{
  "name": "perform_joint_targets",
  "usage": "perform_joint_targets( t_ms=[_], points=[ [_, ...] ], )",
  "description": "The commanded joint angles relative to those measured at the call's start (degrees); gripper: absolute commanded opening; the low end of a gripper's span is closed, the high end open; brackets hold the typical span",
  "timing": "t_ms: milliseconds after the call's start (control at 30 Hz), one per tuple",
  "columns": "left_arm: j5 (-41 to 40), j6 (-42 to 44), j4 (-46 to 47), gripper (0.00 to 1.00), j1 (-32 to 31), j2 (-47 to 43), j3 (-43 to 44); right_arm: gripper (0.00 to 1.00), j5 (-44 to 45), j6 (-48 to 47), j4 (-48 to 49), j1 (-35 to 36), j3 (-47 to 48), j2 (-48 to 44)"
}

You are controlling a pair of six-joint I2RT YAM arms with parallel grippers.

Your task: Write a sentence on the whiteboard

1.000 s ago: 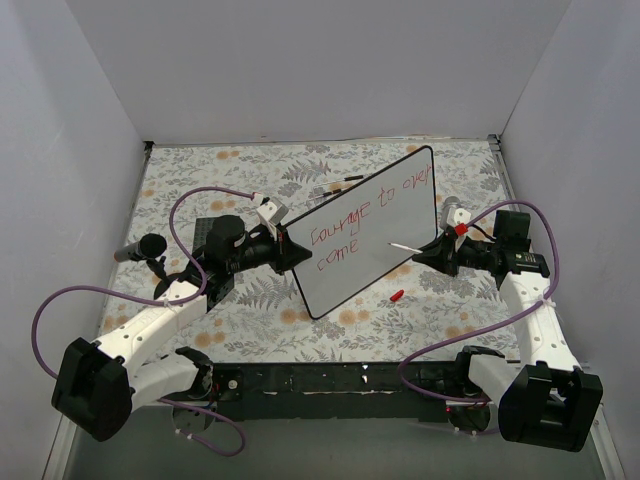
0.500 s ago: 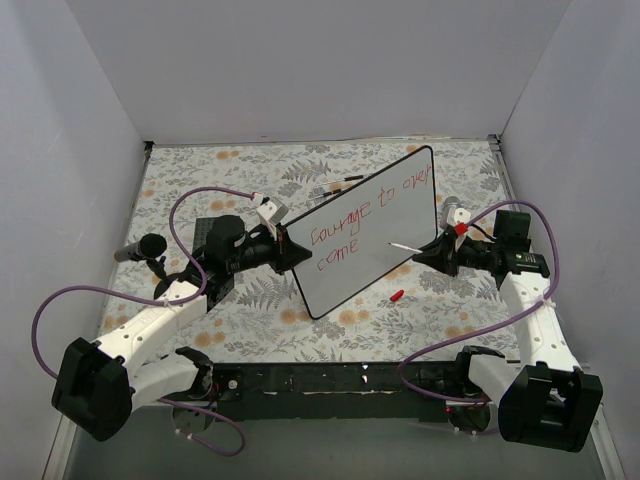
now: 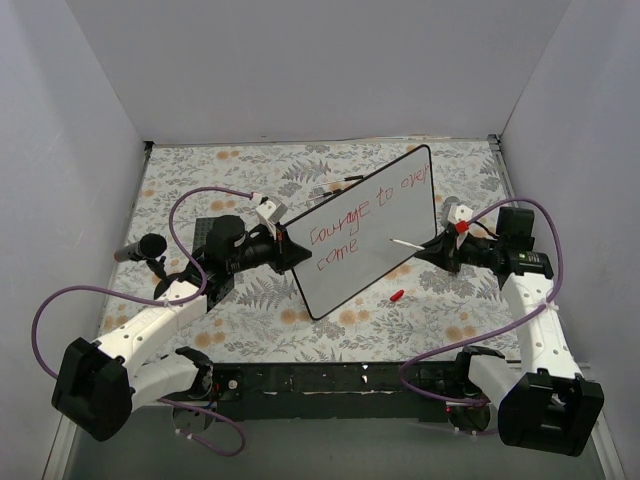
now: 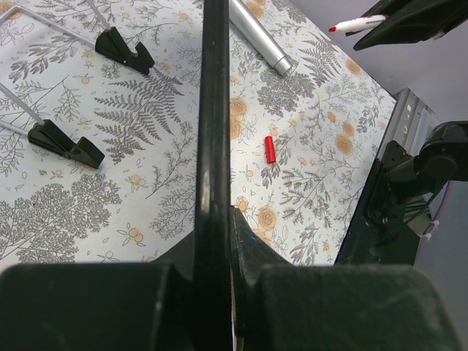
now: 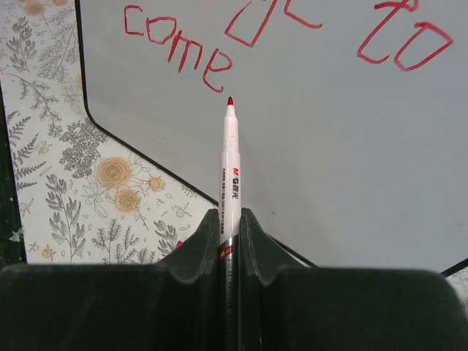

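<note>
The whiteboard [image 3: 385,250] stands tilted at the middle of the table. My left gripper [image 3: 288,248] is shut on its left edge, and the left wrist view shows the black rim [image 4: 213,110] pinched in that gripper [image 4: 219,227]. The sentence [image 3: 365,210] is red handwriting in two slanted lines, the lower line ending in "come" [image 5: 179,47]. My right gripper [image 3: 440,247] is shut on a white red-tipped marker [image 5: 229,168]. The marker tip points at the blank board [image 5: 329,161] just right of "come". I cannot tell whether it touches.
A red marker cap [image 3: 397,295] lies on the floral cloth by the board's lower right edge. A black and grey cylinder [image 3: 140,247] lies at the far left. Two black feet on wires [image 4: 66,145] sit behind the board. White walls close in three sides.
The right arm has shifted slightly, with the marker still held at the board beside "come". The left arm and the board have not moved.
</note>
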Motion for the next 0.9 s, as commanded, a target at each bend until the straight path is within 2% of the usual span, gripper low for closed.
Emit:
perform_joint_targets(
  t_ms=[0,133,333,467,667,867],
  points=[
    [-1.3,-0.3,-2.4,0.0,-0.1,-1.3,0.9,0.01,1.9,-0.2,-2.6,0.2,5.5,-0.2],
    [-2.1,-2.9,-1.4,0.0,-0.1,-2.2,-0.4,0.01,6.4,2.4,-2.8,0.2,5.9,0.2],
    [-2.7,-6.2,0.8,0.0,-0.1,-2.9,-2.3,0.01,14.3,12.2,5.7,2.7,3.1,-1.2],
    [-2.3,-7.1,1.3,0.0,-0.1,-2.1,-2.3,0.01,22.1,15.5,9.4,10.9,1.3,-1.4],
    [-2.0,-6.9,0.8,0.0,-0.2,-1.6,-2.1,0.01,26.9,18.6,15.2,19.5,0.9,0.6],
    [-2.5,-5.8,-0.7,0.0,-0.1,-1.9,-1.7,0.01,29.8,18.0,15.1,21.0,4.0,4.7]
  ],
)
